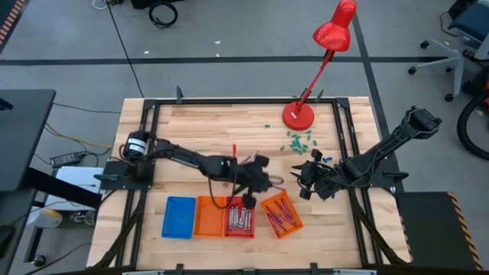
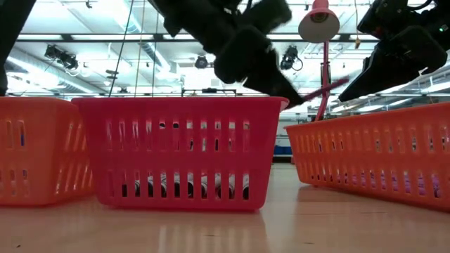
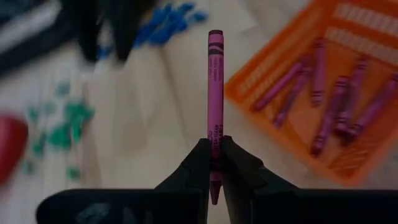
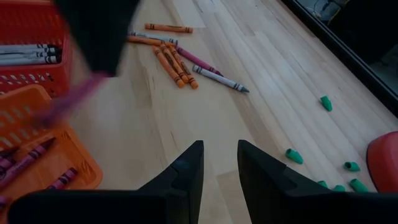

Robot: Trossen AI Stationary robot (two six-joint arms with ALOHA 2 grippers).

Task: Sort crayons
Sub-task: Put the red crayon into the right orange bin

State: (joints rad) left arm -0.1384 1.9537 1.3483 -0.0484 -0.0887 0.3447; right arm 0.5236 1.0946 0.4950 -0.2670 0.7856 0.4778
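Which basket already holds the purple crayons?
The tilted orange basket at the row's right end; the red basket beside it holds grey ones.

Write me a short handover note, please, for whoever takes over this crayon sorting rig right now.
Left gripper: shut on a purple crayon, above the table near the tilted orange basket that holds purple crayons.
Right gripper: open, empty, waiting above the table on the right.
Done: grey crayons lie in the red basket.
Left: drop the held one, then clear the loose crayons, mostly orange, on the table. Whether the other orange basket or the blue basket holds anything, I cannot tell.
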